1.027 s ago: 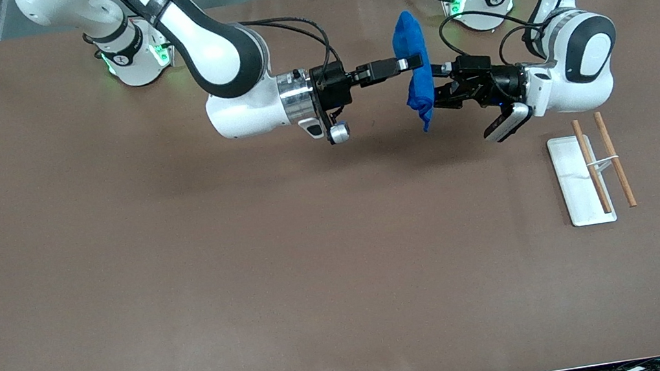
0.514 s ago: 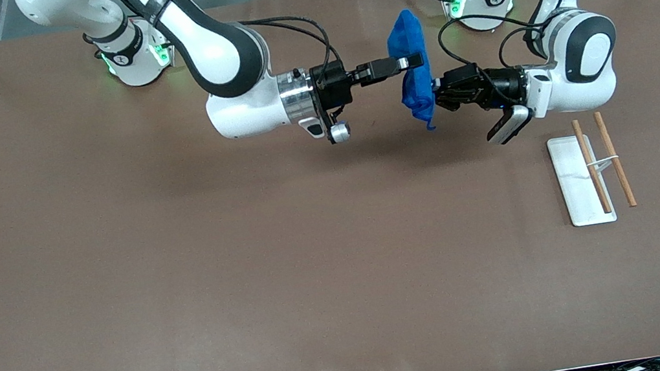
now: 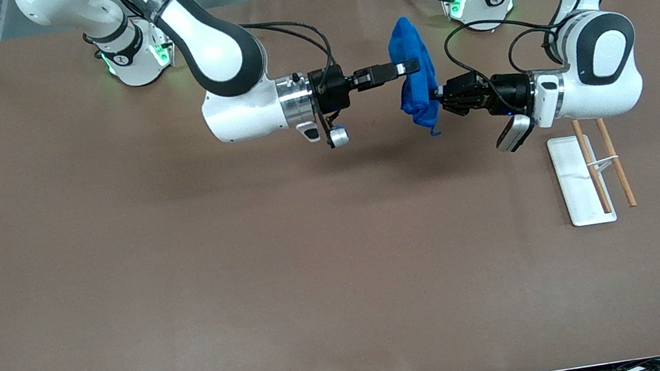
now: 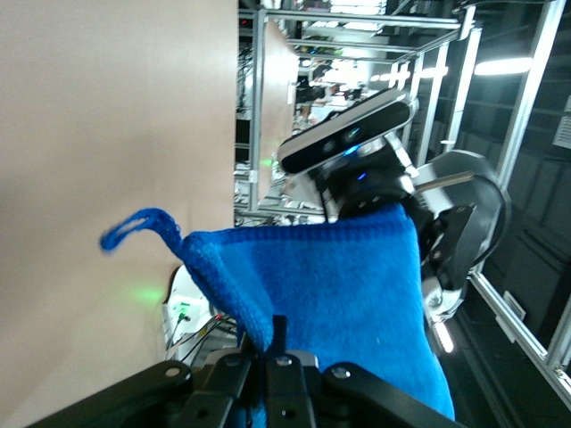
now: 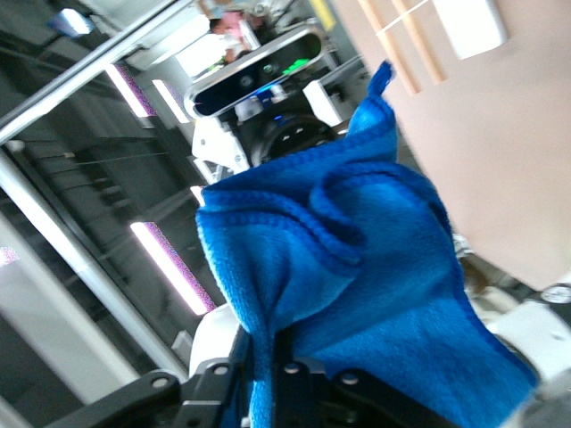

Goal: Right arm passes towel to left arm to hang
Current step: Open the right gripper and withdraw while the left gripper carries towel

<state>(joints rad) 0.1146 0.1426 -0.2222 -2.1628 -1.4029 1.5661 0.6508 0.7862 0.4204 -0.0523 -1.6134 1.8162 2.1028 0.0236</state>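
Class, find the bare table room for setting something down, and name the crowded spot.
Bare table spreads nearer the front camera, bordered by the white tray with wooden sticks. Crowded: mid-air, where left end effector and right end effector both grip the towel.

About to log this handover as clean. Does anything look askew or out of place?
Nothing stands out. The towel hangs bunched in mid-air between the right gripper and left gripper, both shut on it. The rack stands untouched.

High front view, two close wrist views
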